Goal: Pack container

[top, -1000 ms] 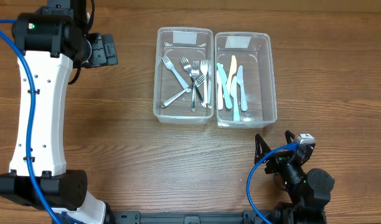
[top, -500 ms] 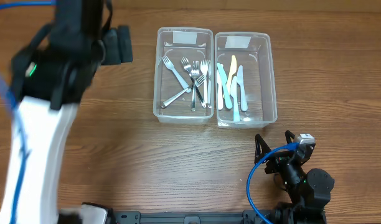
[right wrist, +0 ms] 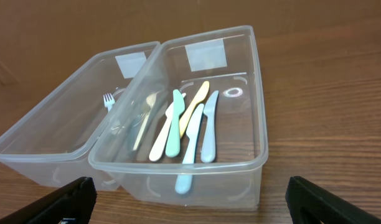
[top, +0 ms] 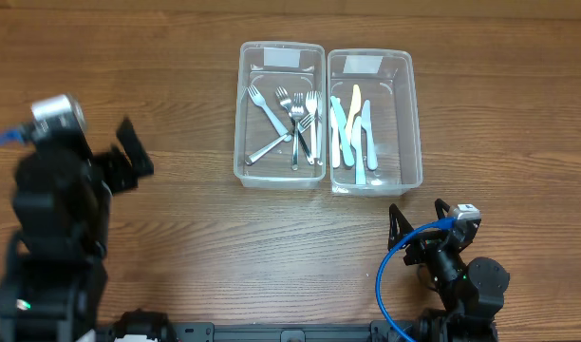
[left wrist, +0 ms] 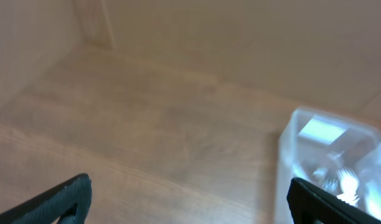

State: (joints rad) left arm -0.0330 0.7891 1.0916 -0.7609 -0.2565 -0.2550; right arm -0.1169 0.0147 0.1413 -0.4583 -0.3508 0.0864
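Observation:
Two clear plastic containers stand side by side at the table's back middle. The left container point(top: 241, 114) holds several metal forks point(top: 295, 119). The right container point(top: 416, 123) holds several pastel plastic knives point(top: 352, 128); it also shows in the right wrist view point(right wrist: 259, 124) with the knives point(right wrist: 184, 124). My left gripper point(top: 134, 157) is open and empty over the left part of the table; its view is blurred and shows the left container point(left wrist: 290, 143) at the right edge. My right gripper point(top: 419, 218) is open and empty, near the front edge, facing the containers.
A blue cable point(top: 390, 275) loops by the right arm's base. Bare wooden table point(top: 196, 228) lies between the left arm and the containers.
My left arm has swung from the far left back corner toward the front left, and its gripper now sits higher over the table's left side. The right arm has not moved.

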